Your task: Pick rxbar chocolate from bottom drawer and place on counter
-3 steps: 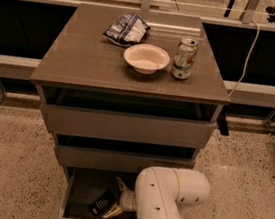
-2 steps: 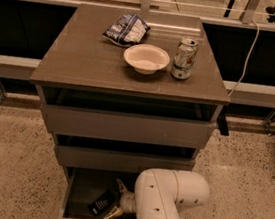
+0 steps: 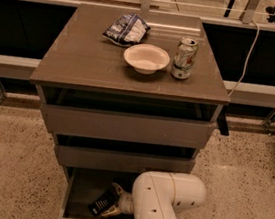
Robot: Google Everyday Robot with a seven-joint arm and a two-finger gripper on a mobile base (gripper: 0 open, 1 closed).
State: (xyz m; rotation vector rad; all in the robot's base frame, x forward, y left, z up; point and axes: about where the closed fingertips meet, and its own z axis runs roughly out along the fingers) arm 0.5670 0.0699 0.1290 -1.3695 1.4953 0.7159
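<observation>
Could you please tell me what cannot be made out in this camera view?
Bottom drawer's right half: behind the white arm.
Drawer front: cut by the bottom edge.
Can lettering: too small.

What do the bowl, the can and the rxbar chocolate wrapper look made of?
Bowl: matte white, perhaps plastic or paper; no shine. Can: metal, likely aluminium; bright rim on top. Rxbar chocolate: thin black film with white print, probably plastic; it lies in the bottom drawer by the gripper.
</observation>
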